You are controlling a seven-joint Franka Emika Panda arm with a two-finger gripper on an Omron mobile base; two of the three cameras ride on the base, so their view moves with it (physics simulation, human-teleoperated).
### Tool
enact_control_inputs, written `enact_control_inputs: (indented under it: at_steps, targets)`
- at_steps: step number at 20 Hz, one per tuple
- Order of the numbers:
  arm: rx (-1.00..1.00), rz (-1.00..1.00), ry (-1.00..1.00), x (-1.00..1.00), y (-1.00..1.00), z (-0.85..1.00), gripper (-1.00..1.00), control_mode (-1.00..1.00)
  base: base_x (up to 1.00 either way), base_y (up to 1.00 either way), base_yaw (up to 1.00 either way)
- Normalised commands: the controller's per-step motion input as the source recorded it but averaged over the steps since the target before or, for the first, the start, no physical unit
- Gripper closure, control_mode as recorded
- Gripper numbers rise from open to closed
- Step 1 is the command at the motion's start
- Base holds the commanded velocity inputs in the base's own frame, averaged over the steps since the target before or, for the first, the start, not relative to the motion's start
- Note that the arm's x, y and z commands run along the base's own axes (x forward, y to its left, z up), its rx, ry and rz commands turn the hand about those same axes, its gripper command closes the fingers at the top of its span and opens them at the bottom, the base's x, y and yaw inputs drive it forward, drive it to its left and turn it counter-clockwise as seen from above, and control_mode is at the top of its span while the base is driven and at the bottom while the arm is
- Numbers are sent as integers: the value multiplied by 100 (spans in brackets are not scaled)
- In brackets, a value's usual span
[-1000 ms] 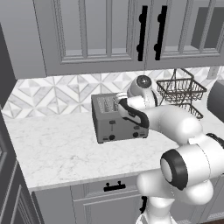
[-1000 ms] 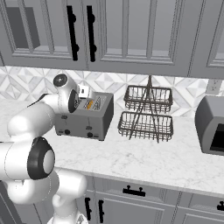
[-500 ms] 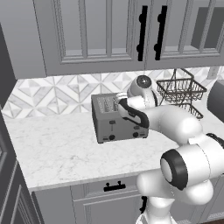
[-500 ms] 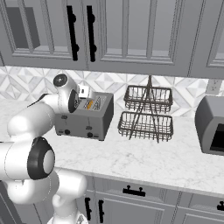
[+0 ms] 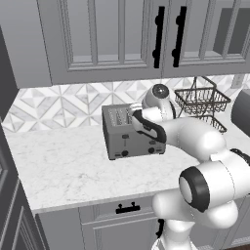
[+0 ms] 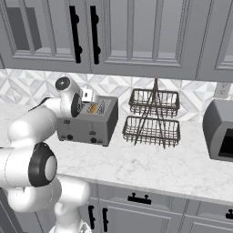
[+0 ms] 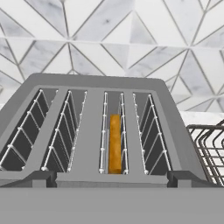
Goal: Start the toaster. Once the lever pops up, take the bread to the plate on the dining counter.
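Nothing has shifted from the frame a second earlier: arm, appliance and counter look the same. The boxy grey metal 4-slot toaster (image 5: 131, 133) stands on the white marble countertop (image 5: 63, 166), left of a dark 2-tier wire basket (image 6: 153, 118). The robot's 2-finger gripper (image 7: 112, 178), jaws spread wide and empty, hangs over the toaster's top. The golden orange-tan bread slice (image 7: 115, 149) sits upright in the 3rd slot from the left, between the jaws and below them, untouched.

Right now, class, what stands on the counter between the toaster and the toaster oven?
A two-tier wire basket rack stands between the toaster and the toaster oven, seen in the right base view.
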Motion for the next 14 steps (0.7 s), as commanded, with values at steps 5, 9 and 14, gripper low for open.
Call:
enact_control_inputs:
  at_steps: [5,9,14]
  targets:
    - [0,0,0,0,0,0,-100,-100,0,0,0]
    - [0,0,0,0,0,0,-100,-100,0,0,0]
    - [0,0,0,0,0,0,-100,-100,0,0,0]
